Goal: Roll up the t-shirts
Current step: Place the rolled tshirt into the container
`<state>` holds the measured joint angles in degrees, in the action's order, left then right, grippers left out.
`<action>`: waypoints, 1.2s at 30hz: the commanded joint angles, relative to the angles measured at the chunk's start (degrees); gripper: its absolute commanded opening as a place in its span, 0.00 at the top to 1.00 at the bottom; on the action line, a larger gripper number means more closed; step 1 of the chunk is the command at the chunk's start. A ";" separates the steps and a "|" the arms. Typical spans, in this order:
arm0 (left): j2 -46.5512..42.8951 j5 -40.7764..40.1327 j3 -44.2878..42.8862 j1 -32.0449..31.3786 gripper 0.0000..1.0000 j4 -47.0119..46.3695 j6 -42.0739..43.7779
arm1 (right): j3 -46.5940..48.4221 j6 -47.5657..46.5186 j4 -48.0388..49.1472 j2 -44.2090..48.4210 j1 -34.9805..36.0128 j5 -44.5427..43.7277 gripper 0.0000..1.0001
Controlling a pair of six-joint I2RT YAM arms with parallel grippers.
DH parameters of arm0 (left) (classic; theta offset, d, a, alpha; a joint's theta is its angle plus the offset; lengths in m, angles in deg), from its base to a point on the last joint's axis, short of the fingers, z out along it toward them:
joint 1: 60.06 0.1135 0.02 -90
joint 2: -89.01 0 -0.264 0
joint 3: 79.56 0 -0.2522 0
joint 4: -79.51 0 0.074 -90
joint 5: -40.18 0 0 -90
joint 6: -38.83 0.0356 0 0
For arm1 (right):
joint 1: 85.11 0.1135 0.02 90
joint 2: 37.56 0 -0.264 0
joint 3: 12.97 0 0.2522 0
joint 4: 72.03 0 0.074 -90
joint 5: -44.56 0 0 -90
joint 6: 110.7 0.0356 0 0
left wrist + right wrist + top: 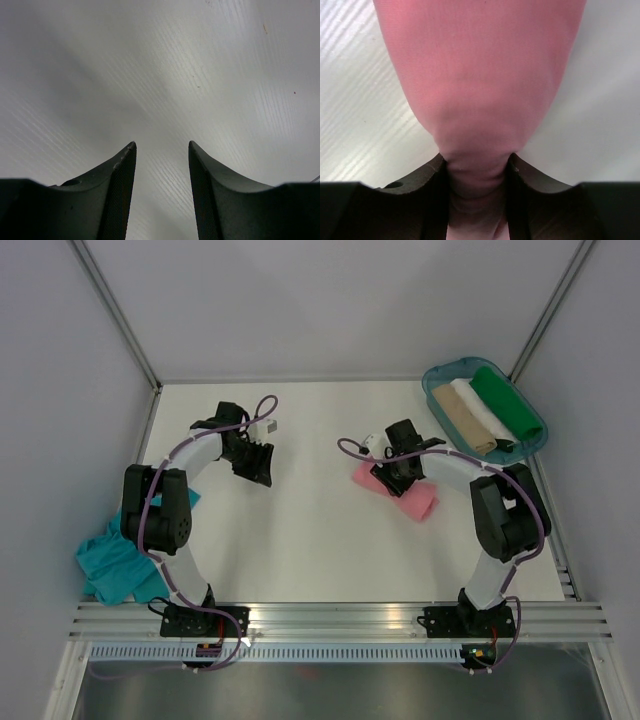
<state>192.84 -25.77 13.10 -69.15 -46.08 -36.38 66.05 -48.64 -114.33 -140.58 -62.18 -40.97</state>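
Observation:
The salmon pink t-shirt [412,498] lies rolled into a short log on the white table right of centre. My right gripper [385,477] is shut on the middle of it; in the right wrist view the pink roll [480,85] is pinched between both fingers. The teal blue t-shirt [118,562] lies crumpled at the table's left edge, partly under the left arm. My left gripper [255,472] is open and empty over bare table, far from both shirts; its wrist view shows only the tabletop between the fingers [120,190].
A teal plastic tray [446,374] at the back right holds rolled tan, white and green shirts. Grey walls with metal posts enclose the table. An aluminium rail [330,620] runs along the near edge.

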 commanded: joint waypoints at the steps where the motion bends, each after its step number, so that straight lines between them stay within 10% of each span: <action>1: -2.05 -0.06 -1.48 0.47 0.48 0.40 2.09 | 1.28 -0.36 -0.82 4.23 -2.37 0.27 1.00; 23: -0.91 0.47 -1.74 0.47 0.48 0.40 1.56 | 0.31 3.67 1.11 4.15 -8.00 2.82 0.98; 36: -0.47 0.47 -1.56 0.47 0.48 0.40 1.56 | -1.35 7.73 -0.20 3.27 -7.91 7.05 0.02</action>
<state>192.84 -25.77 13.10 -69.01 -46.08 -36.36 65.20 -41.96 -114.57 -137.78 -70.00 -36.16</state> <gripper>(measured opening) 0.514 0.914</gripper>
